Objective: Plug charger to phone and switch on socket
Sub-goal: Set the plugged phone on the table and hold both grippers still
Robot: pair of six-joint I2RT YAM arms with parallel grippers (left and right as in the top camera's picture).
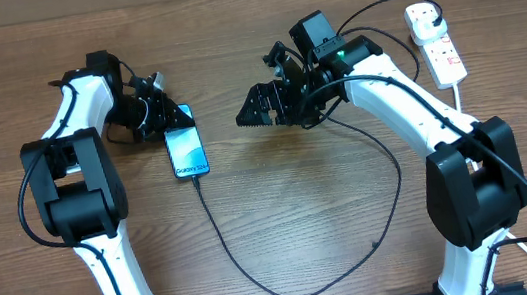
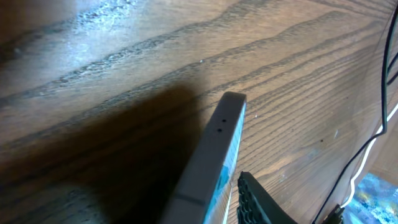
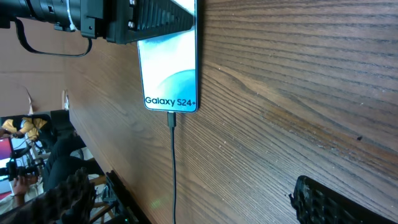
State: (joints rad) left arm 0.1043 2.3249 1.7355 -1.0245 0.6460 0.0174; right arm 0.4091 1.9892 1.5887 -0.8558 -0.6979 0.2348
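Looking down from overhead, I find the small dark-framed phone [image 1: 188, 153], its light blue screen reading "Galaxy", lying face up on the brown wooden table [image 1: 282, 216] at about 9 o'clock from the table's middle. The long thin black charger cable [image 1: 261, 287] leaves the phone's 6 o'clock end, loops toward me, then climbs to the white elongated power-strip socket [image 1: 434, 38] out at 2 o'clock. There the white plug head [image 1: 421, 15] sits in the strip's 12 o'clock end.

In the right wrist view the small connector tip [image 3: 171, 119] looks seated in the phone's port, so I judge the plugging step done. The left gripper [image 1: 161, 113] sits over the phone's 12 o'clock end. Its jaws seem to straddle that end, but I cannot tell whether they pinch it or stand slack. The right gripper [image 1: 251, 111] hangs at 3 o'clock from the phone, jaws spread wide, holding nothing.

What is left, as I read it, is the socket's red switches [image 1: 448, 58]. They are too small for me to say whether any is on.
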